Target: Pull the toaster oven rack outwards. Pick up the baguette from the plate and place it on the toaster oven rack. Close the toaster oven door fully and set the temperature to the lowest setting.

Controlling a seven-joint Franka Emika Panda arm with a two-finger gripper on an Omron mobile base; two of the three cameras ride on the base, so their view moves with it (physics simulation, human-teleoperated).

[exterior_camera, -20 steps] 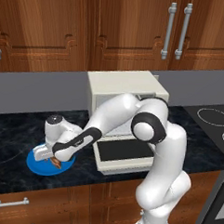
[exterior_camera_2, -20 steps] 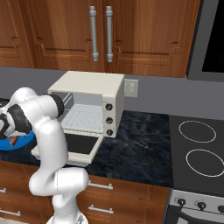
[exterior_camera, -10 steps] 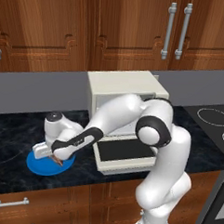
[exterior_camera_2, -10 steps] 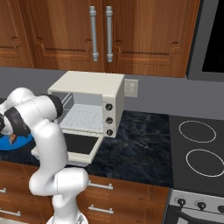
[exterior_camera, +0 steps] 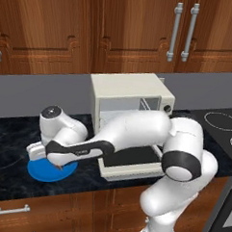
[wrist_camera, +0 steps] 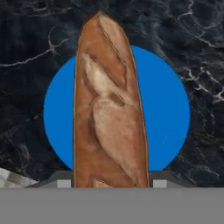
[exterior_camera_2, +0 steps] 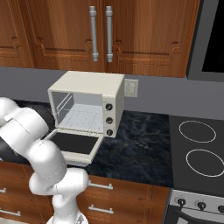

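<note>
Pick-up step: two-finger gripper (wrist_camera: 111, 183) clamped on the slender brown baguette (wrist_camera: 109, 105) over round blue plate (wrist_camera: 168, 109), centre frame; next, lift clear.

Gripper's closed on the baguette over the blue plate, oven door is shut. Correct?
Not quite: the toaster oven door is open, dropped flat in front of the cavity, as the right base view shows. The rest stands: in the hand view the gripper is closed on the baguette over the blue plate.

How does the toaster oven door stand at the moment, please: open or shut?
Open. The toaster oven door lies dropped flat in front of the toaster oven, its pale cavity exposed.
</note>
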